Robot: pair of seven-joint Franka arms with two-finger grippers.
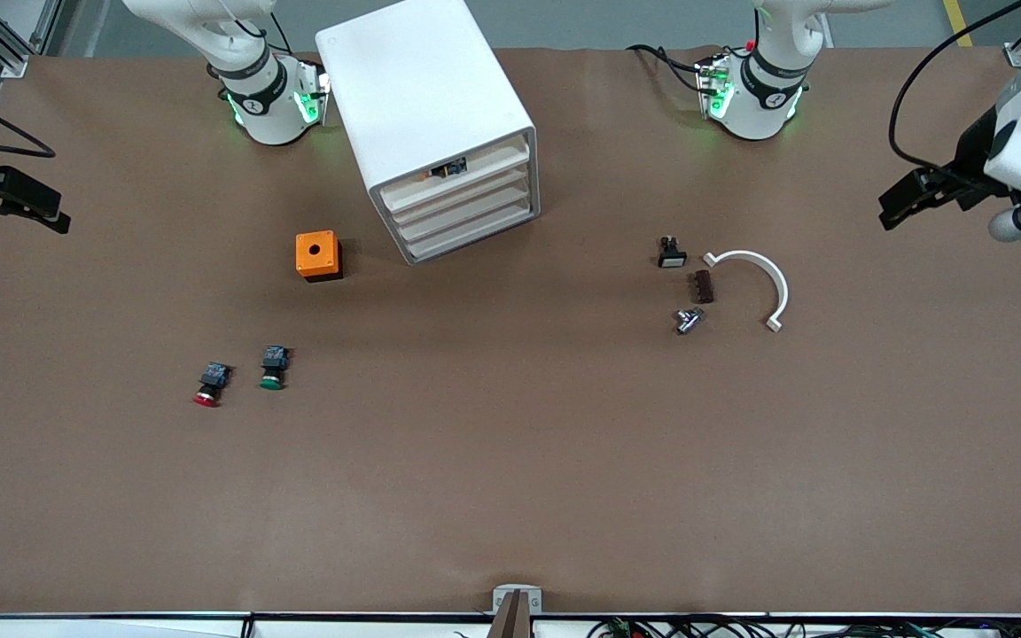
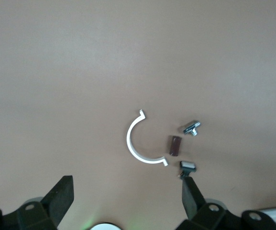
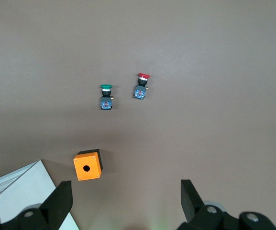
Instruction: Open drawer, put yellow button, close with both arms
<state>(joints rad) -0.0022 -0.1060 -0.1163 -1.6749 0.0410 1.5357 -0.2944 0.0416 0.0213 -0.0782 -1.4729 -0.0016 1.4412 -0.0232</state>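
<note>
Yellow button (image 1: 433,174) still outside top drawer (image 1: 462,177), drawer looks pushed nearly shut. You see left end effector (image 1: 905,202) spread, moving over table's (image 1: 510,461) left-arm end; right end effector (image 1: 5,206) spread over right-arm end. Likely left: opening drawer, putting button in, closing it.

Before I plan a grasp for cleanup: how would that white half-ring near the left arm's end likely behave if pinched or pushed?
The white half-ring lies flat and thin on the table, so it would probably slide rather than roll when pushed. Its open, slim arc suggests that it is light and may flex or spring if pinched across its ends. Lying so low, it likely gives fingers little edge to catch.
</note>
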